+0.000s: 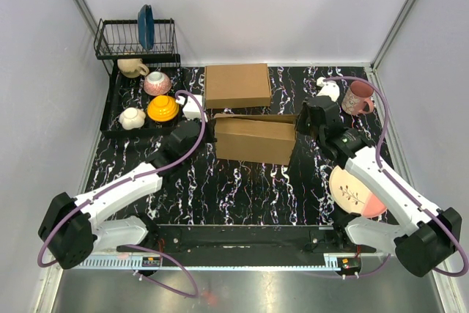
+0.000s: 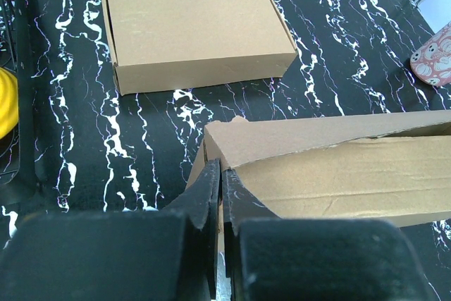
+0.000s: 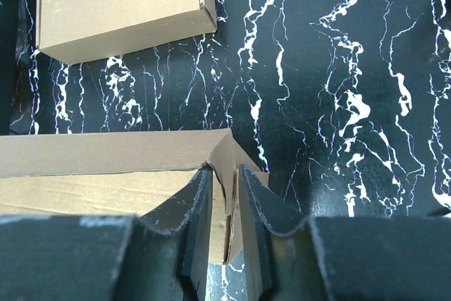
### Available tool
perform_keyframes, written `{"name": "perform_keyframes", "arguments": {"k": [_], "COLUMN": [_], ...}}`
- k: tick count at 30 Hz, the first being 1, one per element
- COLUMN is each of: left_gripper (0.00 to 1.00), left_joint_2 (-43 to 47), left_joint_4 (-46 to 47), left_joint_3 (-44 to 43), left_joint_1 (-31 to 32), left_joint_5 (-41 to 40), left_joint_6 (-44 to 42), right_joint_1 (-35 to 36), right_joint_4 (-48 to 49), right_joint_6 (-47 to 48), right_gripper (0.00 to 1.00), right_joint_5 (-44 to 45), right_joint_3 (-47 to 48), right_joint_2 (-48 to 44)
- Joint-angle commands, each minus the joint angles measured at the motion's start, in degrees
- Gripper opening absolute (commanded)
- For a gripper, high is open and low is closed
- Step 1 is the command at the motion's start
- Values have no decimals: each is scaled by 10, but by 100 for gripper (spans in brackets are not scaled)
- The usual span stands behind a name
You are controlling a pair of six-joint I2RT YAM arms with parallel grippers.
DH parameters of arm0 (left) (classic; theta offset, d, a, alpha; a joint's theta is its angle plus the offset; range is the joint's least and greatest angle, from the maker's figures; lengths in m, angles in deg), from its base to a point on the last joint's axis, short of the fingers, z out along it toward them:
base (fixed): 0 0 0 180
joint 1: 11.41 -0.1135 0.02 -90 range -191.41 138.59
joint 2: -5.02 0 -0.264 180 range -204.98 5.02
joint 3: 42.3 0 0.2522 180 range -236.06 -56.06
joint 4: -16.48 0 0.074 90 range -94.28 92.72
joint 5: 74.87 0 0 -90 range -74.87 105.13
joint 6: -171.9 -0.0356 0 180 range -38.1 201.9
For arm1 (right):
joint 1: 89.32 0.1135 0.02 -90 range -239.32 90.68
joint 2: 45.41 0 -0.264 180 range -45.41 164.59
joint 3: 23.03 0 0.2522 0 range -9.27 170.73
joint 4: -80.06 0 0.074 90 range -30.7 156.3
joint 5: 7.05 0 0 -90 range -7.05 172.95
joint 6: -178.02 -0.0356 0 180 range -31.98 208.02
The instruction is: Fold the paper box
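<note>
Far left: wire dish rack [image 1: 121, 38] holding a blue plate [image 1: 146, 26]. Below it are a beige mug [image 1: 133, 67], a pink bowl [image 1: 157, 82], a yellow bowl [image 1: 163, 108] and a white cup [image 1: 132, 117], all well apart from the work.

Left gripper [image 2: 220, 174]: at the left end of the paper box [image 1: 253, 141], fingers pressed together and pinching the thin end flap. A strip of cardboard shows in the slit between them.

Paper box: centre of the black marbled table [image 1: 242, 188], lying across it between the two grippers. It is partly raised, with the long walls standing and the top panel not seated flat.

Just beyond it, on the far side, sits a neatly formed cardboard box [image 1: 237, 84]. The two are close but not touching in the wrist views, and bare table lies between them.

Right gripper [image 3: 225, 174]: at the right end of the paper box, fingers a little apart on either side of the end flap, with cardboard between them. Whether they are clamping it cannot be told.

Far right: a pink mug [image 1: 357, 97], behind the right gripper. A pink and cream plate [image 1: 355, 192] lies nearer, partly under the right arm.
</note>
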Motion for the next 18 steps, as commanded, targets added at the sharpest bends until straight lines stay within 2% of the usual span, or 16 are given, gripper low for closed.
{"name": "perform_keyframes", "arguments": {"k": [1, 4, 8, 9, 18], "left_gripper": [0, 0, 0, 0, 0], "left_joint_2": [-10, -11, -9, -8, 1], "left_joint_4": [-58, -58, -58, -58, -49], "left_joint_3": [-9, -8, -10, -10, 3], "left_joint_1": [4, 5, 6, 7, 14], "left_joint_5": [-9, -11, -10, -10, -16], "left_joint_6": [-7, -6, -4, -3, 11], "right_joint_1": [4, 3, 4, 3, 4], "right_joint_4": [38, 49, 61, 60, 46], "right_joint_6": [7, 7, 7, 6, -37], "right_gripper": [26, 22, 7, 0, 0], "right_joint_5": [21, 22, 20, 18, 12], "right_joint_3": [-15, -24, -33, -39, -89], "right_joint_2": [-1, -4, -7, -8, -22]}}
